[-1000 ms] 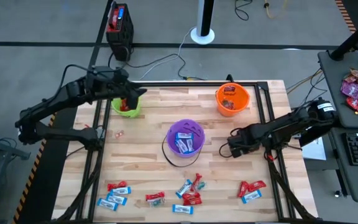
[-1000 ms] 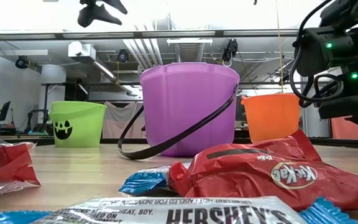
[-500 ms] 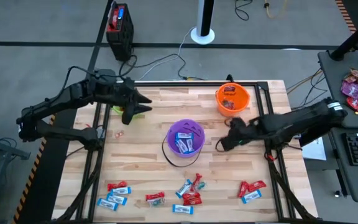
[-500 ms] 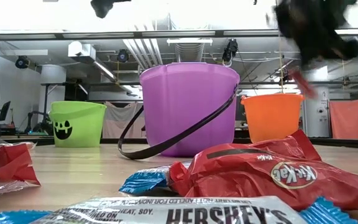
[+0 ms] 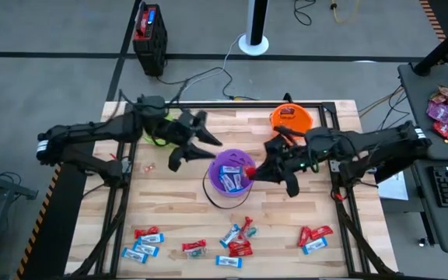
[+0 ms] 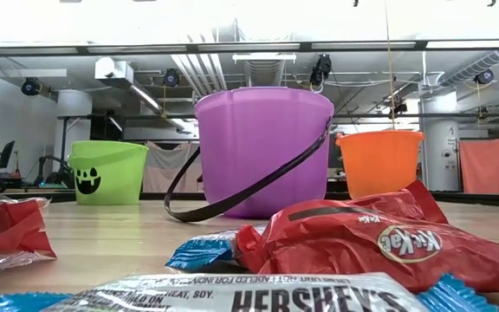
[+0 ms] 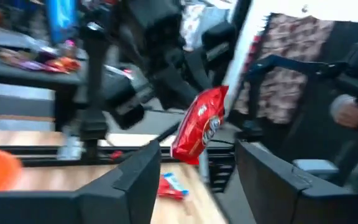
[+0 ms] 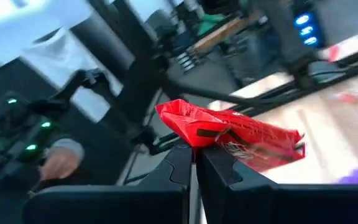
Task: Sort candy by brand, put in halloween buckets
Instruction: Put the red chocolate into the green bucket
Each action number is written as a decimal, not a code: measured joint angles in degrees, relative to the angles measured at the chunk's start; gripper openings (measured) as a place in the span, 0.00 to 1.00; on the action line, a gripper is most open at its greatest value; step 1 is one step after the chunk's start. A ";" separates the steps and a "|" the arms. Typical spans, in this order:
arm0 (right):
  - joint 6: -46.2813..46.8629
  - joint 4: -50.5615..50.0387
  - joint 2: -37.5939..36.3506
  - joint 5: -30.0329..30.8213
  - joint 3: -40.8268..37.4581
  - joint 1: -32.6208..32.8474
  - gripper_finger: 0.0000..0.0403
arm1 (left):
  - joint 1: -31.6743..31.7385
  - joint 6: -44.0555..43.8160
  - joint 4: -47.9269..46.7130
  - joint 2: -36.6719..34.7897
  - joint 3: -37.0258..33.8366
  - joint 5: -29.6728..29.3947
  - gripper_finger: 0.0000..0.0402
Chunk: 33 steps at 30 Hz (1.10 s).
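Reading KitKat on red wrapper, HERSHEY'S on silver wrapper.

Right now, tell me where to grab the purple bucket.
Take the purple bucket by its rim, coming straight down, one finger inside, one outside: it stands upright and open, while its black handle hangs down to the table.

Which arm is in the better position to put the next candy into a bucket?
The right. The right gripper is shut on a red candy high above the table. The left gripper is open and empty.
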 joint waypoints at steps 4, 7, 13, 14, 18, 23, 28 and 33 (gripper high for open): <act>-1.56 0.28 4.55 -3.96 4.24 -0.45 0.02 | -0.65 -2.37 3.91 3.46 -0.02 5.57 0.53; -2.37 -0.23 7.91 -6.64 6.82 -1.01 0.02 | -0.76 -4.93 6.29 5.47 0.01 10.51 0.55; -5.39 -0.12 12.14 -8.18 11.39 -2.93 0.02 | -1.42 -7.39 9.15 7.92 0.12 16.86 0.55; -6.22 -0.14 12.53 -8.16 11.99 -3.19 0.02 | -1.52 -7.85 9.15 8.09 0.13 17.39 0.54; -7.14 -0.43 13.03 -8.13 13.48 -4.63 0.02 | -1.53 -9.91 8.54 8.51 0.04 18.77 0.46; -6.82 -1.39 12.38 -7.86 13.45 -6.05 0.03 | -1.61 -9.58 8.31 7.94 0.02 18.76 0.20; -7.22 -1.69 12.28 -7.69 13.39 -6.20 0.04 | -1.61 -9.60 7.68 7.57 0.00 18.68 0.05; -7.25 -4.00 11.67 -7.62 13.35 -6.36 0.05 | -1.37 -9.75 6.27 7.34 0.00 18.30 0.07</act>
